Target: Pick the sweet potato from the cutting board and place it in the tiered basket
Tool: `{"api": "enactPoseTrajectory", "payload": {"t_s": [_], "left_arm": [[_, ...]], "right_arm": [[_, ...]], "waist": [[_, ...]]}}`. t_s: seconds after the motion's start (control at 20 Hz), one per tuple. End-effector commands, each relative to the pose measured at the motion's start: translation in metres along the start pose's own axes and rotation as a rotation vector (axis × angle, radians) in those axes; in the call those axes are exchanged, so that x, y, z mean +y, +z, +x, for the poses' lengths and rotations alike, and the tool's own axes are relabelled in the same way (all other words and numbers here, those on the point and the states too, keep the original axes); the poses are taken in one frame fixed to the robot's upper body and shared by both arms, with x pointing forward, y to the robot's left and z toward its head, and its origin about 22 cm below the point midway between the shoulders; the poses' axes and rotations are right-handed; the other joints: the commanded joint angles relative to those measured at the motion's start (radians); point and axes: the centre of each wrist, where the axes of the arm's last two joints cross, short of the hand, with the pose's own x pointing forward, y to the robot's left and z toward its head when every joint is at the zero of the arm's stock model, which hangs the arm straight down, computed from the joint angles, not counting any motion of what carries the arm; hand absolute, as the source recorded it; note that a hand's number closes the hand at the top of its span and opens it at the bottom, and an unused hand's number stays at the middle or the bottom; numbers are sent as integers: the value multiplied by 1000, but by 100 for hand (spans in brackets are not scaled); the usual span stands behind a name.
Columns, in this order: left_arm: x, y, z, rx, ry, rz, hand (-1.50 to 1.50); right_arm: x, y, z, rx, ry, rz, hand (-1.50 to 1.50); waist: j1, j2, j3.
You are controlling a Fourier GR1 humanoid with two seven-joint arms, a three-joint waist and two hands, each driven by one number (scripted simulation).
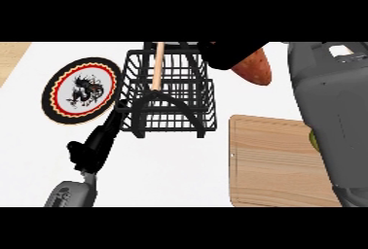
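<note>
The sweet potato (255,68), orange-brown and pointed, hangs in the air just right of the black wire tiered basket (169,104), near its top rim. My right hand (229,53) is curled round the potato's upper end and hides part of it; its grey forearm fills the right edge. The wooden cutting board (273,160) lies at the lower right with a small green thing partly visible at its right edge. My left hand (93,146) is open at the lower left, its straight fingers reaching up to the basket's near left corner.
A round plate (81,90) with a dragon picture and red-yellow rim lies left of the basket. A wooden handle (156,68) stands in the basket's middle. A small green thing (314,138) peeks out beside my right forearm at the board's edge.
</note>
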Motion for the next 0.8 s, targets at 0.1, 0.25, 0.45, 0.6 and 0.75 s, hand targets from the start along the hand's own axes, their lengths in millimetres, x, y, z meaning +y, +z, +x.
{"api": "enactPoseTrajectory", "payload": {"t_s": [0.1,0.25,0.45,0.6,0.75], "left_arm": [[3,2,5,18,5,-9,0],[2,5,-4,-2,2,-7,0],[-13,-1,-11,2,-8,-14,0],[-13,7,-12,-5,2,-15,0],[4,2,-4,2,-2,-25,0]], "right_arm": [[37,-34,40,-3,26,95,150],[60,-54,40,12,37,109,150],[100,-58,41,1,4,120,150],[120,-68,36,11,9,121,150],[117,-74,44,12,-67,148,150]], "waist": [[0,1,0],[3,3,0],[-2,4,-1],[22,7,-1],[18,6,-1]]}}
